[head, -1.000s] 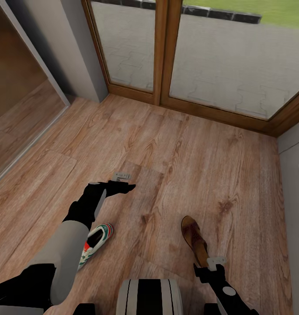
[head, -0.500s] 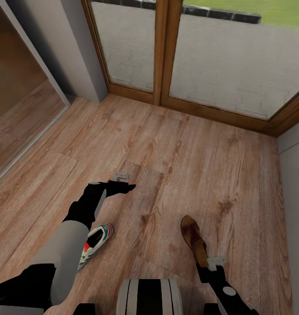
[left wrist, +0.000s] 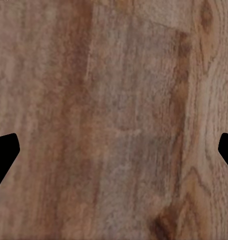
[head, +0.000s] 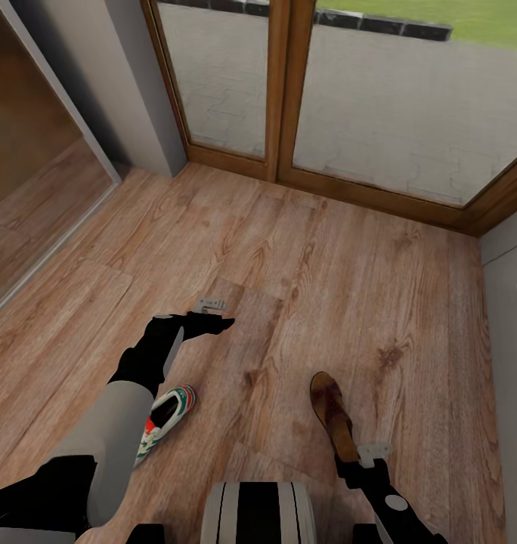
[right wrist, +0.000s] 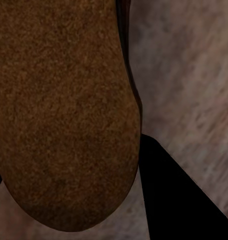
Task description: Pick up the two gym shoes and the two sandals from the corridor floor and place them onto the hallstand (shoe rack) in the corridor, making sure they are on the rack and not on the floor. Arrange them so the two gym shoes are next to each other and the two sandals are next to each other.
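1. Right gripper [head: 368,454] sits at the heel end of one brown sandal [head: 332,415], low over the corridor floor [head: 349,302] near the robot's base. In the right wrist view the sandal's footbed [right wrist: 64,115] looms very close, with one dark finger [right wrist: 169,195] beside its rounded end. Whether the fingers are pressed onto the sandal, cannot tell.
2. Change over the last second: the sandal's toe has swung slightly toward the left and its far end sits about as far from the robot as before. Gripper barely moved. Judgement: the gripper is touching or nudging the sandal, possibly a grasp starting, not yet a lift.
3. Left gripper [head: 211,304] hovers over bare planks, fingers spread apart and empty; the left wrist view shows wood grain between the two fingertips [left wrist: 4,150]. No change there.
4. One gym shoe [head: 165,419] lies on the floor just beside the left forearm, partly hidden by it.
5. Both visible shoes are on the floor; task is early
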Robot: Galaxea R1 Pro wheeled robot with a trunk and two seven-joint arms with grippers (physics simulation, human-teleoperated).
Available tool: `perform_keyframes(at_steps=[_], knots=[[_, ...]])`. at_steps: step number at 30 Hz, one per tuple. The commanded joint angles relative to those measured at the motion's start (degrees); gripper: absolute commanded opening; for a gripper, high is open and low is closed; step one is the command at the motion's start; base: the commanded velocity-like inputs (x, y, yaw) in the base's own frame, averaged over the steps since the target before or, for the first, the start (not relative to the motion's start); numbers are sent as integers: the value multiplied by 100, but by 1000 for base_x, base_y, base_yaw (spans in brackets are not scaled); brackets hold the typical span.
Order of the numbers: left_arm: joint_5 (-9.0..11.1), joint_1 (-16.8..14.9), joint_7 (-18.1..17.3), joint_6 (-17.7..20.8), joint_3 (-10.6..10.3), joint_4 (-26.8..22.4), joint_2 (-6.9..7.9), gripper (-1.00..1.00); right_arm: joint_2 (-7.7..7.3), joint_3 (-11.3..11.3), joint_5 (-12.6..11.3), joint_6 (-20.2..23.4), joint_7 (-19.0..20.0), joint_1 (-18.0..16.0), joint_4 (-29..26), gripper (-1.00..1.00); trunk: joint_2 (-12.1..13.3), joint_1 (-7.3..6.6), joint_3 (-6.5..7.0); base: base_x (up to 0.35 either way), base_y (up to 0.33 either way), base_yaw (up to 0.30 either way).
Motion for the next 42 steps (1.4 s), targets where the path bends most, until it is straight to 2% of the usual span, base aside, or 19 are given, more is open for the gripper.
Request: perform_keyframes(at_steps=[1, 7, 42], knots=[[-60, -3, -56, 22, 38, -7, -8, 100, 5, -36, 35, -17, 36, -2, 5, -100, -1, -1, -3, 0, 0, 0], [-64, 0, -55, 22, 39, -10, -7, 100, 3, -36, 35, -17, 36, -2, 5, -100, -1, -1, -3, 0, 0, 0], [-101, 1, -46, 24, 99, -145, 52, 100, -2, -52, 27, -26, 18, -2, -11, -100, 46, -91, 772, 0, 0, 0]])
